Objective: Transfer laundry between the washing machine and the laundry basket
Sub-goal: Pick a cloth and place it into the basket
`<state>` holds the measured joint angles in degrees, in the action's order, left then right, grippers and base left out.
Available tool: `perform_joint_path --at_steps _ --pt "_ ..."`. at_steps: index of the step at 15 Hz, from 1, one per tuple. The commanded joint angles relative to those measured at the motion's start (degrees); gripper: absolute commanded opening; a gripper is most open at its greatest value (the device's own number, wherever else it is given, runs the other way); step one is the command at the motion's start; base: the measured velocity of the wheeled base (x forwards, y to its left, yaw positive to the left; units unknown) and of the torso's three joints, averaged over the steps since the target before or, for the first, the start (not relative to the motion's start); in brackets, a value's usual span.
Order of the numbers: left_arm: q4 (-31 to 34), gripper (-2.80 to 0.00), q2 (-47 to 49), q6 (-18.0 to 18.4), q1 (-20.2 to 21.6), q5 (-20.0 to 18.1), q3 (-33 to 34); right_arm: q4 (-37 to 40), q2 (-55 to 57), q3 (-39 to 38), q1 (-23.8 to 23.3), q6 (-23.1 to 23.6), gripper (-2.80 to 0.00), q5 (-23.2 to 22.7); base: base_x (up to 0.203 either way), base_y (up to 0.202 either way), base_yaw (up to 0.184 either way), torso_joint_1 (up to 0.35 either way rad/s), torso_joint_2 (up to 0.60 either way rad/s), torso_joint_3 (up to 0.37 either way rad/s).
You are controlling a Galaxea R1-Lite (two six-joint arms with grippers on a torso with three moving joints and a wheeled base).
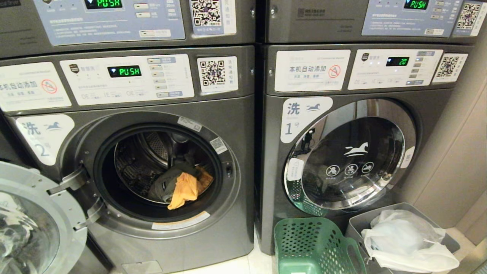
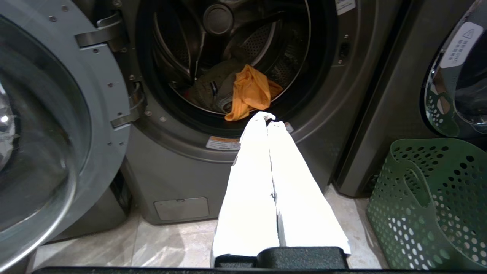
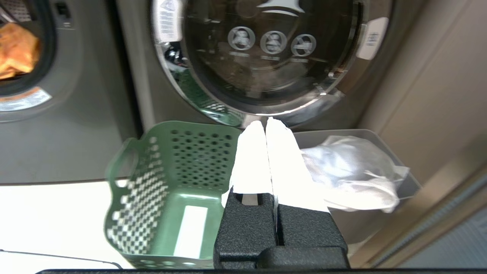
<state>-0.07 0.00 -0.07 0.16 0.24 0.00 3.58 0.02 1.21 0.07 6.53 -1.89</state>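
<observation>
Orange cloth point(image 1: 184, 189) lies inside the open washing machine point(image 1: 152, 171) drum.

You see a perforated plastic basket point(image 1: 312, 243) and soft orange cloth point(image 1: 184, 188). The right door point(image 1: 350, 160) gleams glossy chrome; the drum point(image 1: 144, 160) is perforated metal.

- Left washer point(image 1: 152, 171) door point(image 1: 34, 224) open; orange cloth point(image 1: 185, 189) + dark clothes point(image 1: 167, 182) in drum.
- Right washer point(image 1: 342, 152) shut.
- Green basket point(image 1: 314, 245) below it, beside grey bin point(image 1: 403, 238) w/ white bag point(image 1: 409, 241).
</observation>
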Motion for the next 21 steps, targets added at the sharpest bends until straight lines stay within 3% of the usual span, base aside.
perform_joint_path --at_steps 1,10,18,21 --pt "0.0 -2.80 0.0 -0.1 0.0 0.0 0.0 0.0 0.0 0.0 0.0 0.1 -2.80 0.0 0.000 0.196 -0.001 0.008 0.01 -0.006" --pt "0.0 -2.80 0.0 -1.6 0.0 0.1 0.0 0.0 0.0 -0.1 0.0 0.3 -2.80 0.0 0.000 0.184 -0.001 0.003 0.00 0.002" --pt "0.0 -2.80 0.0 -1.5 0.0 0.1 0.0 0.0 0.1 0.0 0.0 0.4 -2.80 -0.1 0.000 0.009 0.000 0.000 0.00 0.000" --pt "0.0 -2.80 0.0 -1.6 0.0 0.1 0.0 0.0 0.0 0.0 0.0 0.3 -2.80 0.0 -0.002 -0.007 0.155 0.004 0.00 0.001"
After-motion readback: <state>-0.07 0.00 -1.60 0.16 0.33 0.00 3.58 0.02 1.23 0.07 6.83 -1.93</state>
